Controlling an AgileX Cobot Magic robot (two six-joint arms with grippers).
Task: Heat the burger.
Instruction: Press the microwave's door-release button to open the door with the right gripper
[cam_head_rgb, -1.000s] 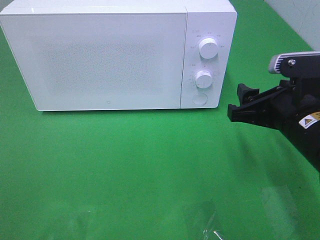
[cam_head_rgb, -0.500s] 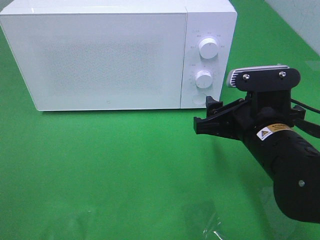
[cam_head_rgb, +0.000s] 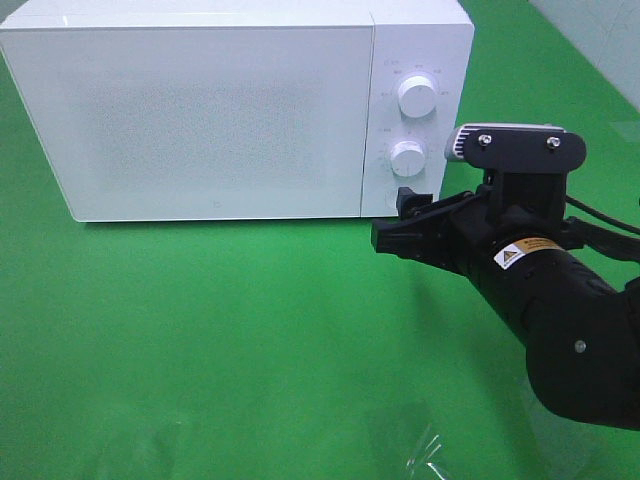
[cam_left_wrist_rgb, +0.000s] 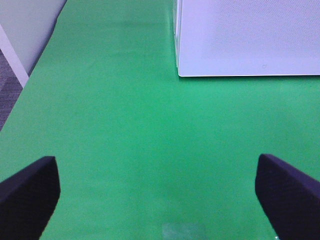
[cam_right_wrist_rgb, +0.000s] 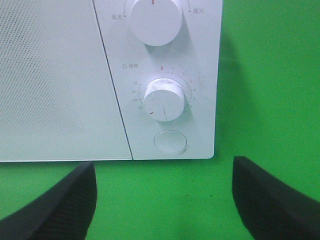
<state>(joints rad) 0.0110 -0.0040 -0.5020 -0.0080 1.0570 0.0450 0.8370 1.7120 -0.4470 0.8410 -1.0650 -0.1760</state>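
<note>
Left gripper (cam_left_wrist_rgb: 160, 200), jaws spread wide and empty, hovers before the left front corner of the shut microwave (cam_head_rgb: 215, 120). Right gripper (cam_head_rgb: 392, 217), jaws likewise spread and empty, faces the microwave's round button (cam_right_wrist_rgb: 170, 141). The burger's position cannot be told.

— What stands before the right gripper (cam_head_rgb: 393, 218)?
— The microwave (cam_head_rgb: 210, 110). Its button (cam_right_wrist_rgb: 170, 141) is near, straight ahead; the lower knob (cam_right_wrist_rgb: 164, 99) above that, the upper knob (cam_right_wrist_rgb: 155, 20) higher, the door (cam_right_wrist_rgb: 50, 75) leftward.
</note>
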